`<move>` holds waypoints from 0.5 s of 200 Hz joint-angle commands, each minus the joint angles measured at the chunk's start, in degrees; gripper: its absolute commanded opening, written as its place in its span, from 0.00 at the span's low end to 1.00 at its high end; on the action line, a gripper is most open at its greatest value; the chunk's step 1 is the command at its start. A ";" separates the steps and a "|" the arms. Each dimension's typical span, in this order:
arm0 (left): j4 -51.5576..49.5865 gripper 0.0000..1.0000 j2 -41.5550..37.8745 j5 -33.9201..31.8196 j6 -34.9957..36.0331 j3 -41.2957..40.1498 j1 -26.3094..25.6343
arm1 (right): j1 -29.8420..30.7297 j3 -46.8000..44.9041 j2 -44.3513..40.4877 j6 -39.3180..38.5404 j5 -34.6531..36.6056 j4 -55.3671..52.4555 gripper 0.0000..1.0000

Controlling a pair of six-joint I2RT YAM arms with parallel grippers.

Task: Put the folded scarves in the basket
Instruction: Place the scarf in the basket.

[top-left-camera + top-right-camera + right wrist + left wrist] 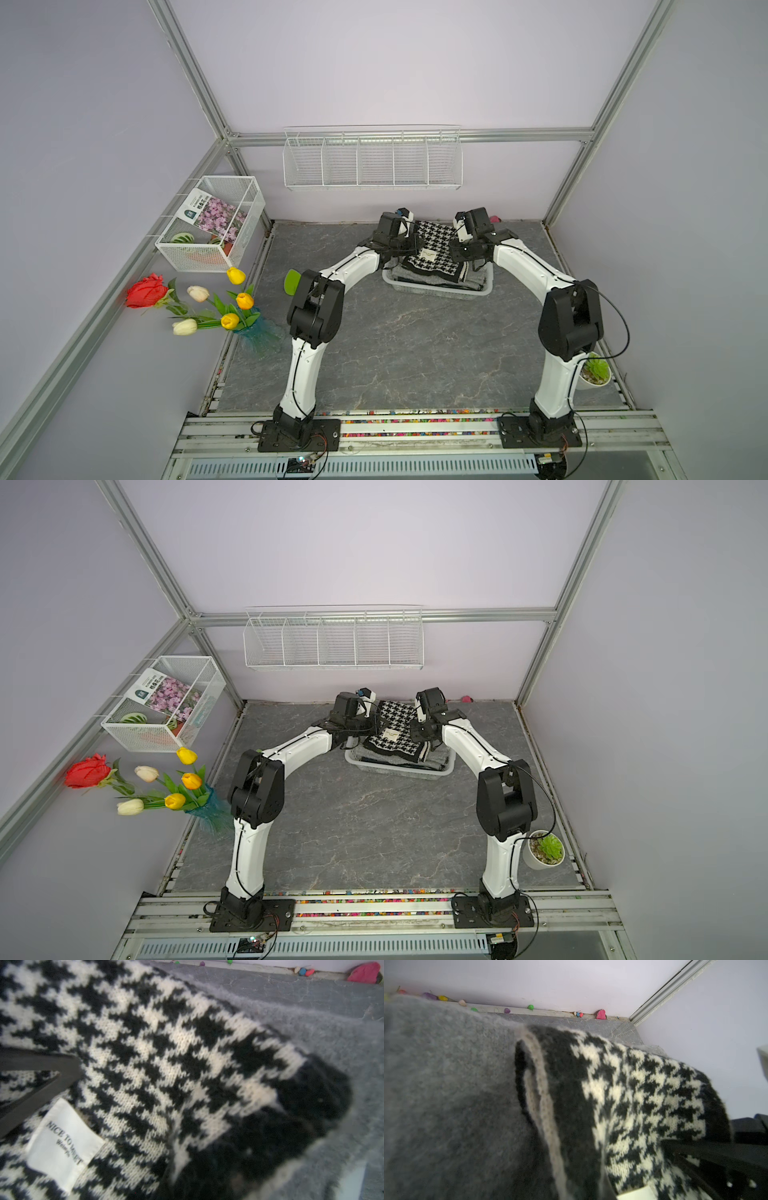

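Roughly 12 o'clock on the tabletop (415, 353), both top views: houndstooth scarf (434, 255) atop grey scarves (419, 279) in the basket (440, 294), far end between the two arms. Left wrist: scarf close; right fingers (708, 1153) beside it, state cannot tell. Right wrist: label (62, 1142) up; left fingers (41, 1061) clenched against scarf, grasp unclear.

Houndstooth scarf (437, 243) atop grey scarves (415, 277) in basket (436, 293).

The left arm (345, 266) and right arm (528, 264) stretch forward, elbows out, wrists tipped down; left fingers (41, 1061) pressed together.
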 commanded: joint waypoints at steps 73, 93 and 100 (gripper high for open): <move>1.72 0.44 -2.14 0.68 -0.50 -3.13 0.99 | -0.31 -4.43 -1.73 -0.25 5.85 3.25 0.59; 1.16 0.47 -4.97 -2.33 -0.51 -5.32 0.99 | -0.34 -9.06 -5.96 1.40 8.10 7.02 0.98; 1.46 0.49 -6.06 -2.94 -0.58 -6.23 0.99 | -0.23 -10.93 -7.60 1.51 7.81 8.61 0.98</move>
